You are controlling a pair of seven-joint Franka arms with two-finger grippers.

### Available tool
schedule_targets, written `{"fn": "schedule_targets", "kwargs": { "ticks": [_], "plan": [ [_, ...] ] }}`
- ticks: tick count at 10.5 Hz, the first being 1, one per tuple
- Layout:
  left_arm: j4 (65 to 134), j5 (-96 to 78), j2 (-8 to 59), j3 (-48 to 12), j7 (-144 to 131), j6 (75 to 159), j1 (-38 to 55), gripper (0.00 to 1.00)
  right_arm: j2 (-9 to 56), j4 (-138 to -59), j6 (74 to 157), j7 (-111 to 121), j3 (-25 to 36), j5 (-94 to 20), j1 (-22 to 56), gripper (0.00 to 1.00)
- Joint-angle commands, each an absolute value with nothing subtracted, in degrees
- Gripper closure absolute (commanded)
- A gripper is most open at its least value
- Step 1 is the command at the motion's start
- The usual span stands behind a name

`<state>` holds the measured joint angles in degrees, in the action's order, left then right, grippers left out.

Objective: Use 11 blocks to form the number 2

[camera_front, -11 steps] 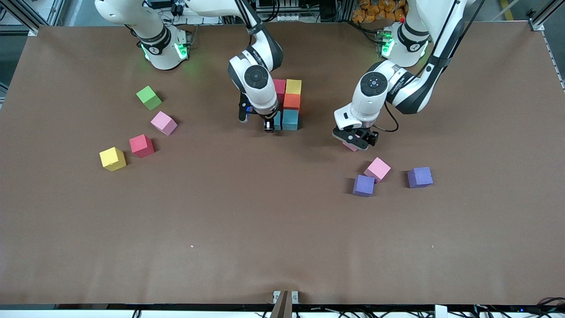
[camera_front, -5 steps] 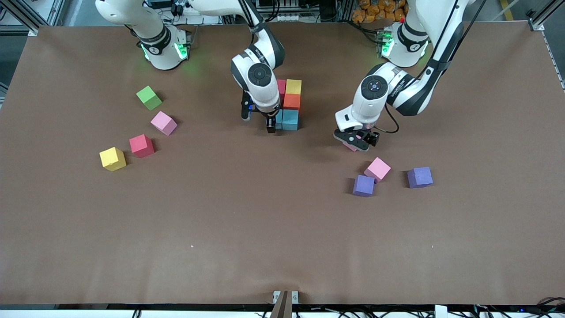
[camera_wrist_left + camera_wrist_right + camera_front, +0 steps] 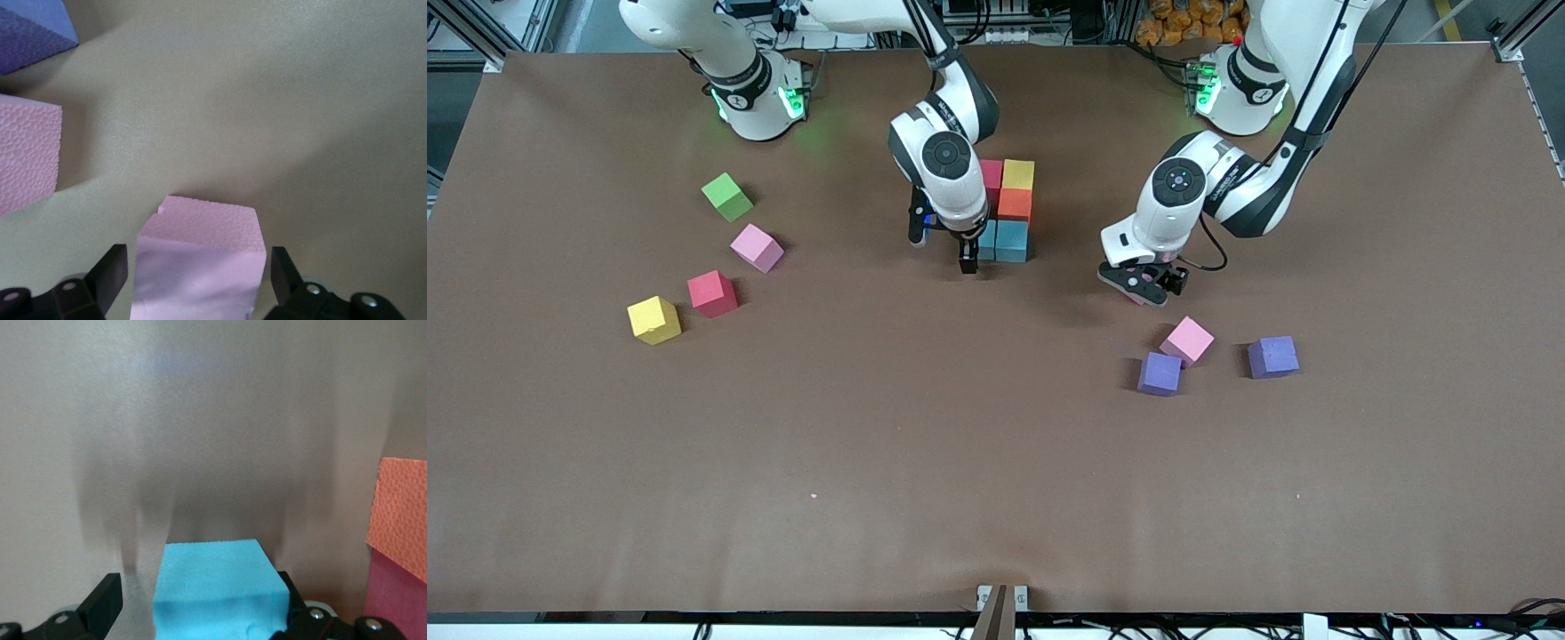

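The started number 2 is a cluster of blocks: red [image 3: 990, 173], yellow [image 3: 1018, 174], orange [image 3: 1014, 204] and blue [image 3: 1011, 240]. A second blue block [image 3: 213, 580] sits on the table beside that blue one. My right gripper [image 3: 960, 253] is low around it and open, one finger clearly off it. My left gripper [image 3: 1143, 289] is down over a pink block [image 3: 200, 233] toward the left arm's end. It is open, with a finger [image 3: 110, 270] on each side and a gap showing.
Loose blocks near the left gripper: pink [image 3: 1187, 340] and two purple [image 3: 1160, 373] [image 3: 1272, 356]. Toward the right arm's end lie green [image 3: 727, 196], pink [image 3: 757, 247], red [image 3: 712, 293] and yellow [image 3: 654, 320] cubes. The table's front edge [image 3: 996, 604] lies much nearer the front camera.
My right gripper has opened and let go of the blue block beside the cluster. My left gripper has stayed low around the pink block, barely shifting.
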<state>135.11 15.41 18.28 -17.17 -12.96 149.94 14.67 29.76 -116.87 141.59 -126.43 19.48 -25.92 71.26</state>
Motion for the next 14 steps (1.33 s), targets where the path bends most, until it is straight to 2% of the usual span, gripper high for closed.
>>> {"fn": "schedule_targets", "kwargs": {
  "ticks": [1,2,3,4,9,11,14],
  "plan": [
    [134.56,16.96,18.90,-17.23,-12.39,151.26,14.24,0.45,26.29,-117.42,138.87,-127.53,20.48,-25.23,72.16,0.00],
    [134.30,16.96,18.46,-17.23,-12.31,151.26,14.24,0.61,25.58,-117.42,138.00,-127.53,20.48,-25.14,72.16,0.00],
    [133.43,16.96,18.11,-17.31,-12.39,151.17,14.24,0.70,24.79,-117.42,137.12,-127.44,20.83,-25.14,72.16,0.00],
    [132.20,16.88,18.11,-17.23,-12.91,151.17,14.24,0.74,23.74,-117.42,136.07,-127.35,21.27,-24.96,72.16,0.00],
    [128.68,15.21,17.75,-17.84,-20.53,150.47,14.93,0.80,17.33,-117.42,125.01,-116.15,28.98,-23.82,71.98,0.00],
    [126.23,12.06,17.93,-19.94,-27.91,149.42,15.47,0.81,16.44,-117.68,118.08,-102.29,36.43,-23.03,71.89,0.00],
    [121.39,9.67,18.19,-20.92,-42.39,145.22,20.02,0.82,17.22,-118.04,112.51,-78.40,49.35,-19.52,71.20,0.00]
  ]
}}
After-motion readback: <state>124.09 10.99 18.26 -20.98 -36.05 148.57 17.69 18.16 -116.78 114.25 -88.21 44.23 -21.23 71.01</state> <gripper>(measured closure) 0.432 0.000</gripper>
